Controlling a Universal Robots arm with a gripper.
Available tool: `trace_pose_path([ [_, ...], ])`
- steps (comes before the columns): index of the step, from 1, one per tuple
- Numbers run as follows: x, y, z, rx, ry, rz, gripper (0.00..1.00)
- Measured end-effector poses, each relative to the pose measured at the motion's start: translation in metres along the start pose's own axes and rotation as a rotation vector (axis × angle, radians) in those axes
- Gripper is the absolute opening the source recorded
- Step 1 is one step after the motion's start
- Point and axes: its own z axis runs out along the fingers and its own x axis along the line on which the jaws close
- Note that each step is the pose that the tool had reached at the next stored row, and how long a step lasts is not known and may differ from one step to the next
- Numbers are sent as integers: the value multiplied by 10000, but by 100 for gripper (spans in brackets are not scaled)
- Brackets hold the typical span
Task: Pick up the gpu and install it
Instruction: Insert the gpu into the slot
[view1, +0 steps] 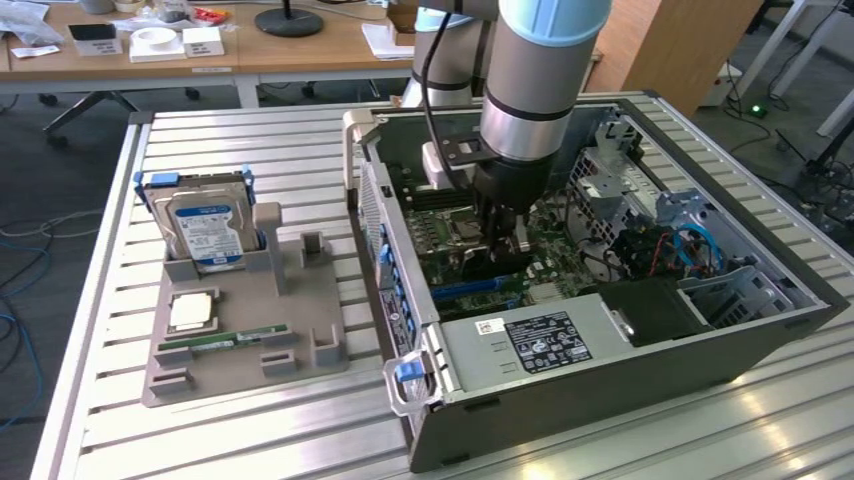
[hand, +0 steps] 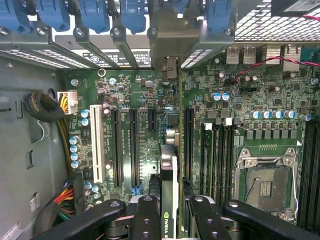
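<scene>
Tool (hand: 172, 207) clamps gpu (hand: 168, 167); wrist view reveals motherboard slots (hand: 132, 145).

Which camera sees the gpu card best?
The wrist view: the gpu stands edge-on between the pincer's fingers, over the motherboard. In the exterior view it is a dark strip, mostly hidden under the pincer.

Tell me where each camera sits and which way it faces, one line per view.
Exterior view: off the arm, raised beside the table, looking down into the open computer case; the arm and end effector show.
Wrist view: on the wrist, looking past the end effector's fingers, shut on the gpu, onto the motherboard.
Both share the motherboard and the end effector.
</scene>
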Motion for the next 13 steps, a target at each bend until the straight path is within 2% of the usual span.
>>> trace_pose_path([
  [8,0,0,9,1,0,0,27],
  [13,0,1,9,-53,3,19,27],
])
